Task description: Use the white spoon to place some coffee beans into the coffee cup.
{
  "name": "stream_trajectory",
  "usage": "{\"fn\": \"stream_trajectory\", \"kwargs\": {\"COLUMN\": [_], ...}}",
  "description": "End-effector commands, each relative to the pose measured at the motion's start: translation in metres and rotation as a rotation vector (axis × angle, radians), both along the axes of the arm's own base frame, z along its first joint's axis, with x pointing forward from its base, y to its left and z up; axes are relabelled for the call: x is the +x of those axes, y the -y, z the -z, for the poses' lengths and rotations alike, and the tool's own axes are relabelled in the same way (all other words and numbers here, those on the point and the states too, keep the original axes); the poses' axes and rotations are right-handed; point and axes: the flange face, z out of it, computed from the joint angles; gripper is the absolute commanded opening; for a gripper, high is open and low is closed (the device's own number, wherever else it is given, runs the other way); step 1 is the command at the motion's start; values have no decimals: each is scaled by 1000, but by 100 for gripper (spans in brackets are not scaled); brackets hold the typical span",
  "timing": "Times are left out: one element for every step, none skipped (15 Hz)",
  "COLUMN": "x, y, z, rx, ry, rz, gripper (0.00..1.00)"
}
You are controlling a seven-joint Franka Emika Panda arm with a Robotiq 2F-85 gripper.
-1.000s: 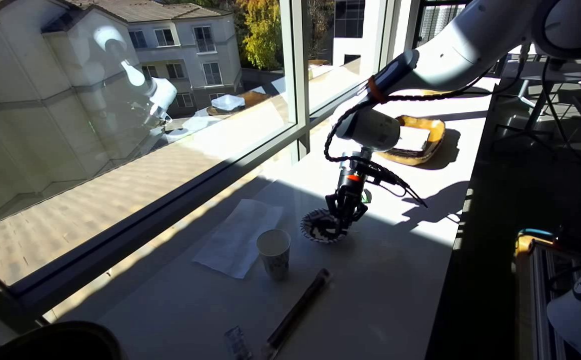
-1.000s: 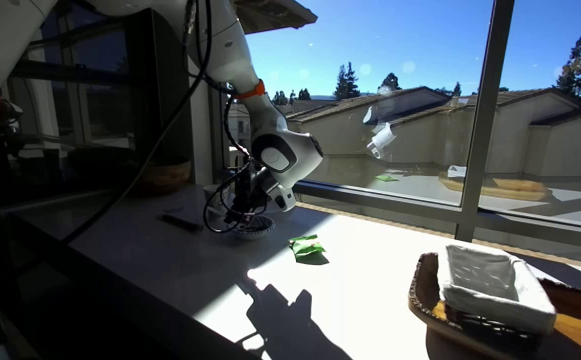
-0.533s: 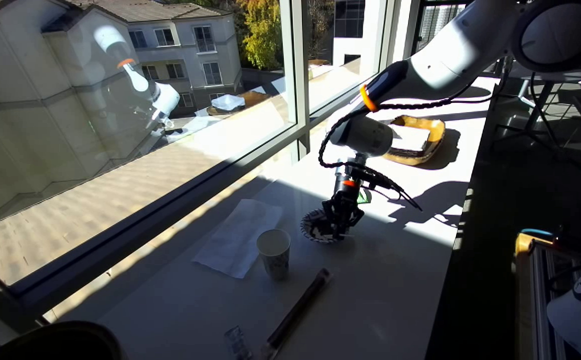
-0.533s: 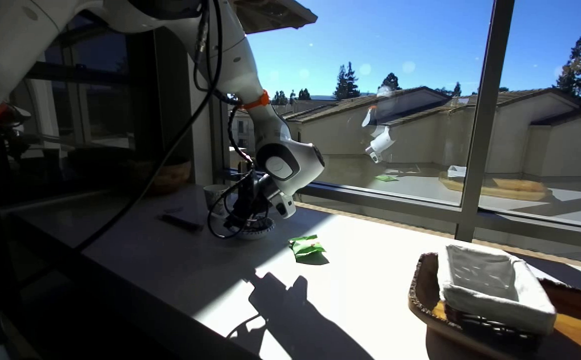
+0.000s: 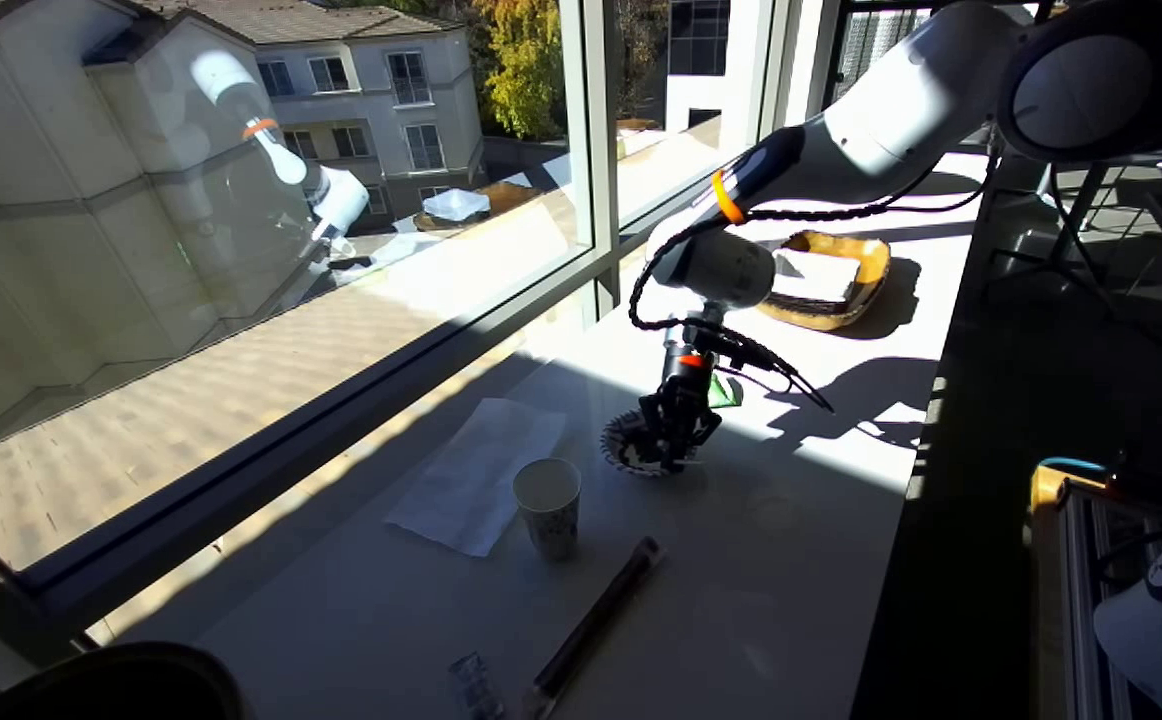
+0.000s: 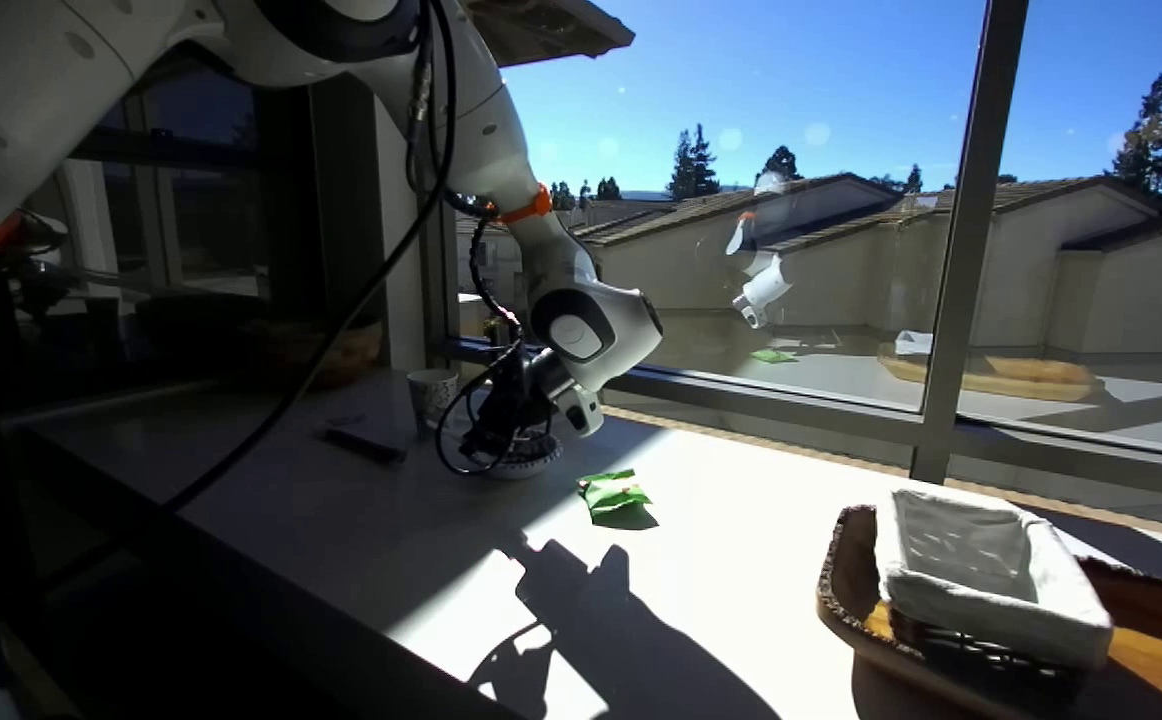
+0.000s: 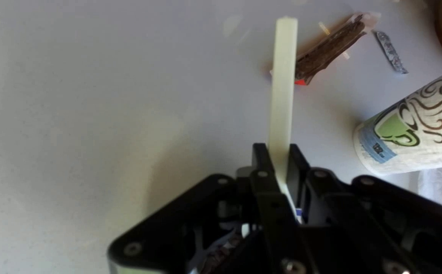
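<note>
My gripper (image 7: 280, 154) is shut on the flat handle of the white spoon (image 7: 284, 72), whose free handle end points away from the fingers. The spoon's bowl end is hidden. In an exterior view my gripper (image 5: 678, 460) is low over the right side of a round black-and-white patterned dish (image 5: 616, 450). The dish also shows in an exterior view (image 6: 541, 458), partly behind the gripper. I cannot tell the coffee beans from the dish's dark inside. The cream-white coffee cup (image 5: 552, 520) stands upright, apart from the dish; it also shows in the wrist view (image 7: 415, 129).
A dark wrapped rod (image 5: 596, 625) and a silver packet (image 5: 476, 683) lie near the cup. A white napkin (image 5: 481, 470) lies on the window side. A green packet (image 6: 613, 490) lies by the dish. A wooden tray (image 6: 846, 590) holds a cloth-lined basket (image 6: 991, 610). The window frame runs alongside.
My gripper has moved a short way away from the cup side, still holding the spoon. The dish has shifted slightly the same way. The cup has not moved.
</note>
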Motion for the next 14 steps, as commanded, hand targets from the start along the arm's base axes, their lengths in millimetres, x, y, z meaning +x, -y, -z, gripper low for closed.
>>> {"fn": "stream_trajectory", "kwargs": {"x": [11, 13, 14, 14, 15, 15, 15, 16, 17, 18, 20, 21, 23, 24], "y": [10, 12, 12, 11, 10, 9, 9, 9, 10, 12, 15, 18, 20, 21], "z": [3, 2, -1, -5, -9, -15, -21, -25, -26, -25, -23, -22, -22, -21], "rx": [-25, -22, -11, 2, 6, 19, 30, 44, 64, 77, 93, 106, 105, 110], "ry": [-6, -2, -1, 3, 6, 15, 17, 11, 10, 4, 1, 7, 16, 17], "rz": [-20, -29, -35, -46, -52, -56, -63, -67, -72, -76, -76, -78, -81, -84], "gripper": [4, 4, 4, 4, 4, 4, 4, 4, 4, 4, 4, 4, 4, 4]}}
